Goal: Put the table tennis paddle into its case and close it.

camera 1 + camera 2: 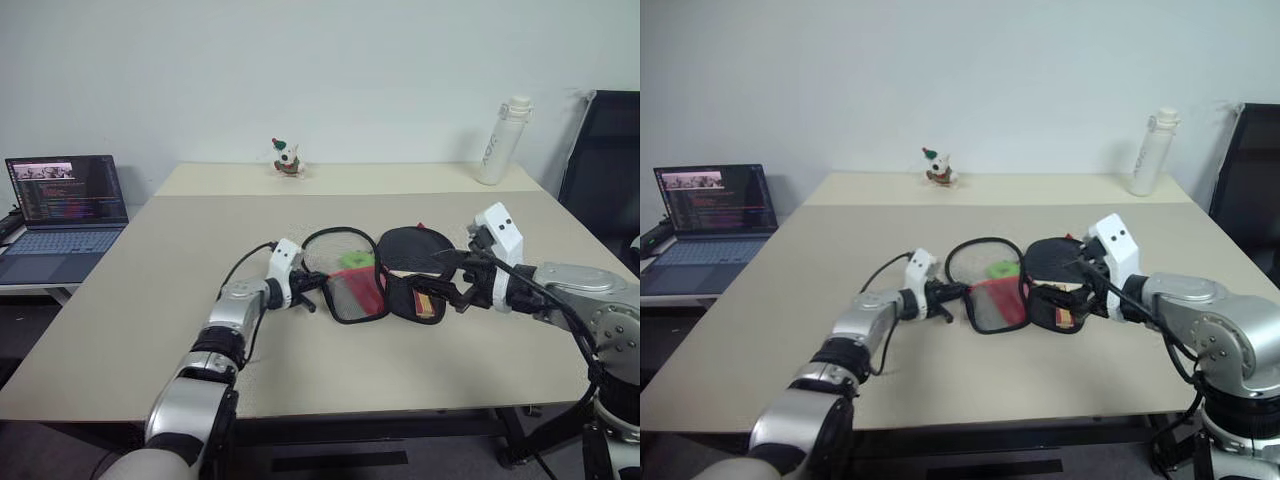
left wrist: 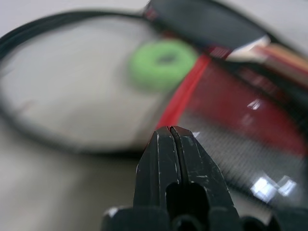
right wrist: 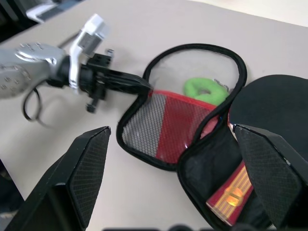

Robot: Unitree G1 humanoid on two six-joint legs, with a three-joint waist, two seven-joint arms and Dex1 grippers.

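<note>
Paddle (image 3: 284, 113), round with black rubber, lies on the open mesh-lined case (image 3: 168, 130); left end effector (image 3: 142, 85) closed at its rim, right end effector (image 3: 178, 185) wide open, empty.

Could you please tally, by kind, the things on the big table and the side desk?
Paddle: 1
Case: 1
Green ring: 1
Toy figure: 1
Bottle: 1
Laptop: 1
Total: 6

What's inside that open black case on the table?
The case holds the table tennis paddle, its wooden handle tucked in one half. A green ring lies on the other half's lining. Anything beneath the paddle is hidden.
</note>
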